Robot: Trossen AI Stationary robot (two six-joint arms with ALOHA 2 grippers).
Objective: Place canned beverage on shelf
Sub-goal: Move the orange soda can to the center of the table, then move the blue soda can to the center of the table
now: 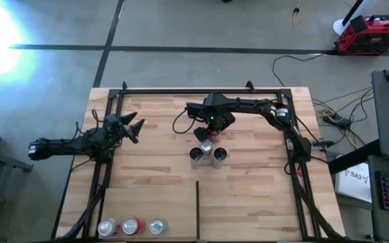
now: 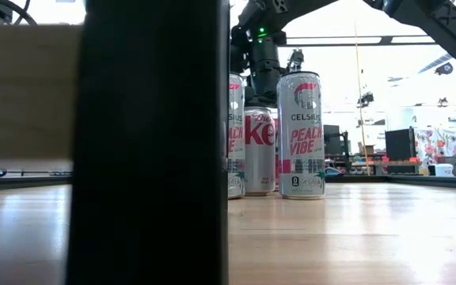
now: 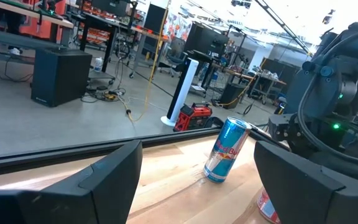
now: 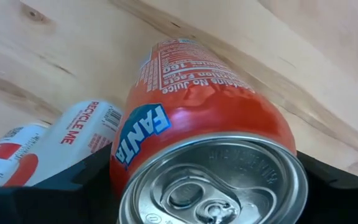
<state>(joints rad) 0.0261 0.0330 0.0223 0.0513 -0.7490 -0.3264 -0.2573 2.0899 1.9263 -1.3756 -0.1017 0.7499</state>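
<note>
The right gripper (image 4: pixel 207 186) is open around a Fanta can (image 4: pixel 197 118) (beside Celsius cans (image 2: pixel 300 134)).

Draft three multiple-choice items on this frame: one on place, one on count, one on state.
1. Where is the orange Fanta aluminium can?
A. lying by the divider
B. between the right claw's fingers
C. on the floor

2. How many cans stand in the row left of the thin black divider strip on the light wooden shelf board?
A. one
B. three
C. five

3. The left claw is:
A. open and empty
B. shut on a can
C. out of view

Key:
1 B: the right wrist view shows the can flanked by that claw's dark fingers.
2 B: the high view shows three can tops side by side.
3 A: the left wrist view shows its fingers wide apart with nothing between them.
</note>
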